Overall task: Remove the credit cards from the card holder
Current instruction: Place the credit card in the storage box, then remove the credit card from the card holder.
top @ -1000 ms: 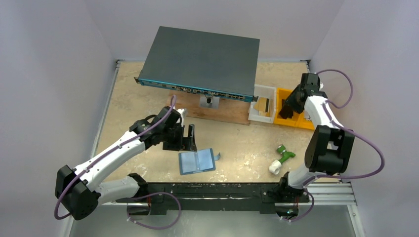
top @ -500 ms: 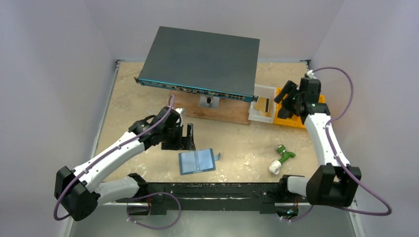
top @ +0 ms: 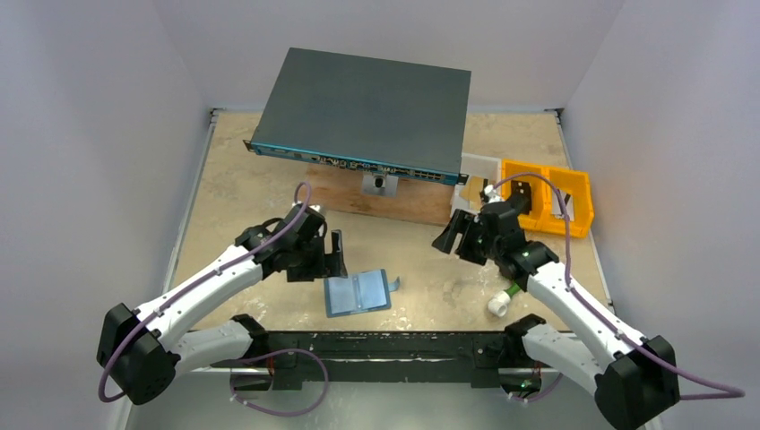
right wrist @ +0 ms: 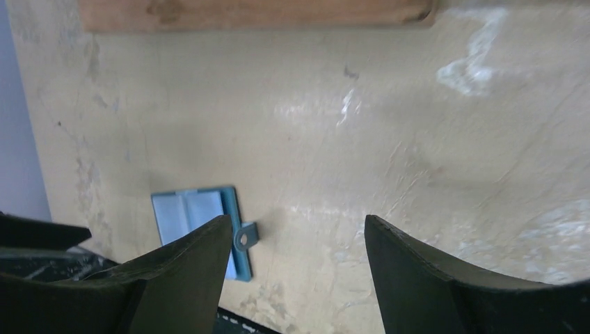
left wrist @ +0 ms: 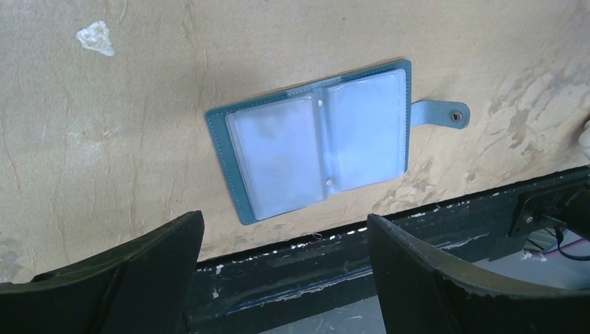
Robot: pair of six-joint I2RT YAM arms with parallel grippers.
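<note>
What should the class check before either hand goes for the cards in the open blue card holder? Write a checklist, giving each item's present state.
1. card holder open, lying flat: ok.
2. left hand open and empty: ok.
3. right hand open and empty: ok.
4. A hand pinning the holder down: not ok, both are apart from it.
5. credit cards offering an edge to grip: cannot tell, only pale cloudy faces show.

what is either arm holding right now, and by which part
Nothing is held. The left end effector and the right end effector are both open and empty. The card holder lies open and flat, and neither touches it.
</note>
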